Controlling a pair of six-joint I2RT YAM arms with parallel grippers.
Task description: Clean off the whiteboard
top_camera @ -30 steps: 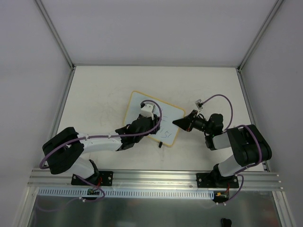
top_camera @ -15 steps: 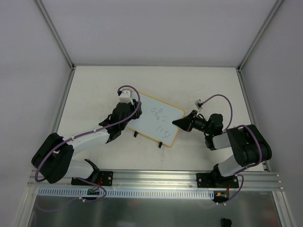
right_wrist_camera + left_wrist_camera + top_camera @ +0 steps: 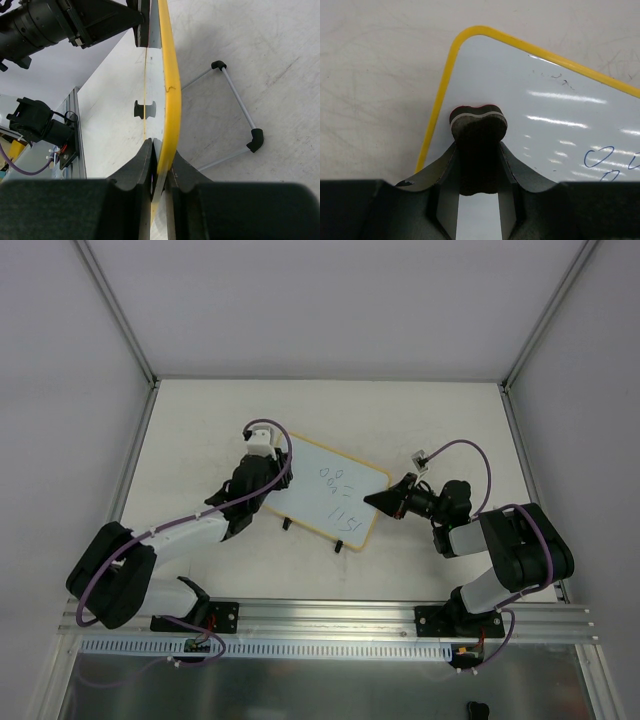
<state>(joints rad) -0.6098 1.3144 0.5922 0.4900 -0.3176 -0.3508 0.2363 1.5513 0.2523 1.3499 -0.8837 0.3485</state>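
The whiteboard (image 3: 330, 495) is a small white board with a yellow frame and lies tilted at the table's middle, with dark handwritten marks on its right half. My left gripper (image 3: 272, 462) is shut on the black bone-shaped eraser (image 3: 477, 125), which rests on the board's left corner (image 3: 520, 100). The board near the eraser is blank except for faint smudges. Blue marks show at the lower right of the left wrist view. My right gripper (image 3: 375, 499) is shut on the board's right edge (image 3: 170, 100), seen edge-on in the right wrist view.
The board's two black clip feet (image 3: 339, 545) stick out at its near edge. A thin wire stand with black corner caps (image 3: 235, 115) stands beneath the board. White walls enclose the table on three sides.
My left gripper has swept with the eraser from the board's lower middle to its upper left corner. The marks on the right half are now uncovered. The right arm has not moved.
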